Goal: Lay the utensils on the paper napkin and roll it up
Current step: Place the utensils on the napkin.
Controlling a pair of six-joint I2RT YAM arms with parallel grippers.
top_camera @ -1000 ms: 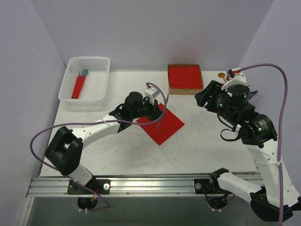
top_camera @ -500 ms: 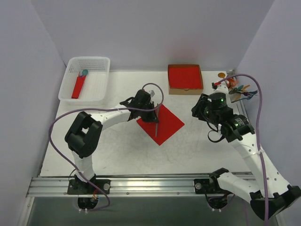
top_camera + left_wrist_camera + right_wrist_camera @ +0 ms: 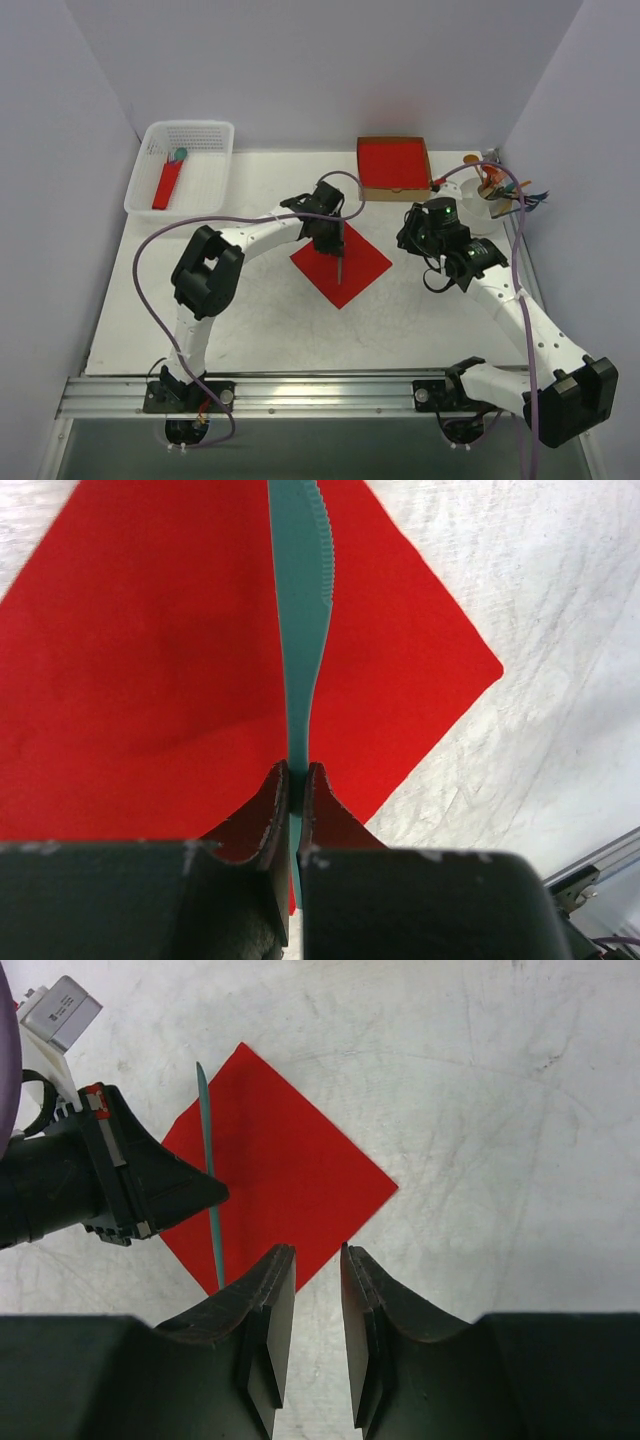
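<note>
Knife [image 3: 300, 630] is what I'm placing. Its long axis runs near-to-far over the napkin [image 3: 150, 660], with the serrated blade pointing at the napkin's far corner and the handle end toward its near corner. Starting from that near corner, the handle end hangs a little left of the napkin's centre line, and I can't tell whether it touches the paper. Farther back, the left gripper [image 3: 296, 775] is pinched tight on the thin neck, over the napkin's far-left edge. That makes this the nearer arm, and I judge it only has to go down and let go. Off the napkin's right corner, my right gripper [image 3: 318, 1252] faces the sheet, fingers narrowly parted with nothing between them, clear of the paper.
</note>
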